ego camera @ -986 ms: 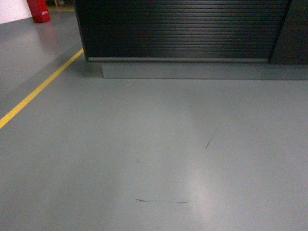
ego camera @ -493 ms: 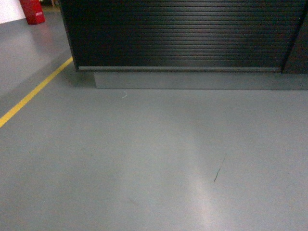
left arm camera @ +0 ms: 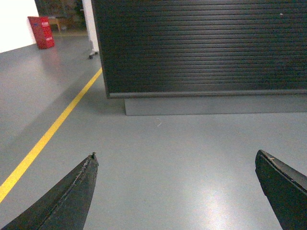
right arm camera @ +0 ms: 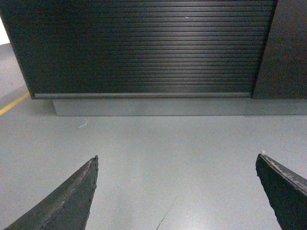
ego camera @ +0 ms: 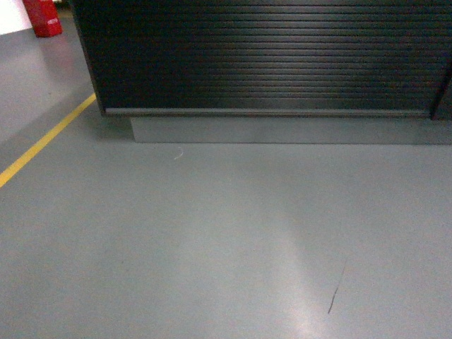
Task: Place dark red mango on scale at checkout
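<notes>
While both arms hang low over the grey floor (ego camera: 226, 233), the left pincer (left arm camera: 177, 191) and right pincer (right arm camera: 177, 191) each stand spread wide, holding nothing. Long black checkout worktop (ego camera: 268, 56), ribbed slatted front on a grey plinth (ego camera: 282, 129), fills the upper head view. Yellow floor line (ego camera: 42, 141) runs left; red object (ego camera: 42, 18) far left. Mango and scale: out of view.

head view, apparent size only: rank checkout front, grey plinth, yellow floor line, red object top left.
1. checkout, ribbed black front, spans most of the frame's width.
2. grey plinth, a long narrow band under it.
3. yellow floor line and red object: both small and cut off by the frame edge, so no ranking between them.
</notes>
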Controlling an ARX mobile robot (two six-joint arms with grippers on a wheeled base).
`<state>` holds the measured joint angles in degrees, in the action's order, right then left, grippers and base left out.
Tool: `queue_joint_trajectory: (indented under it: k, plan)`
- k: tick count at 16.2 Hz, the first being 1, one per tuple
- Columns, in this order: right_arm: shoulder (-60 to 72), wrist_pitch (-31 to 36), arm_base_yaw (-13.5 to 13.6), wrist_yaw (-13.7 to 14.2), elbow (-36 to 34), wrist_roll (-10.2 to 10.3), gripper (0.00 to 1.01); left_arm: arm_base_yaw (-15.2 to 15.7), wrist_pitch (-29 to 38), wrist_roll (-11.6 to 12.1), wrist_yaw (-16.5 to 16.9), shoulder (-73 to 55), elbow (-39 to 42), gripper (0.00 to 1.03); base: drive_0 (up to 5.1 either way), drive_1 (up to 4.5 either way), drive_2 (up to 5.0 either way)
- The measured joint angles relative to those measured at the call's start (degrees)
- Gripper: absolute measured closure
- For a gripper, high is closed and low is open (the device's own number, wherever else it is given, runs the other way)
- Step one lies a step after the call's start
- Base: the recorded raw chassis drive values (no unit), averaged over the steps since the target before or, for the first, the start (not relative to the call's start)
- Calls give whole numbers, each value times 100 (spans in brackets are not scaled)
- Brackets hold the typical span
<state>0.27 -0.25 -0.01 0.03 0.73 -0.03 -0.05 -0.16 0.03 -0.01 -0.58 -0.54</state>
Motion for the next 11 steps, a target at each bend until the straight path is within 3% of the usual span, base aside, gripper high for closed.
queue_joint_trajectory:
  k: [11]
  plan:
    - [0,13,0,0,0,0,3,0,31,2,0,0,0,5,-3,392,-397]
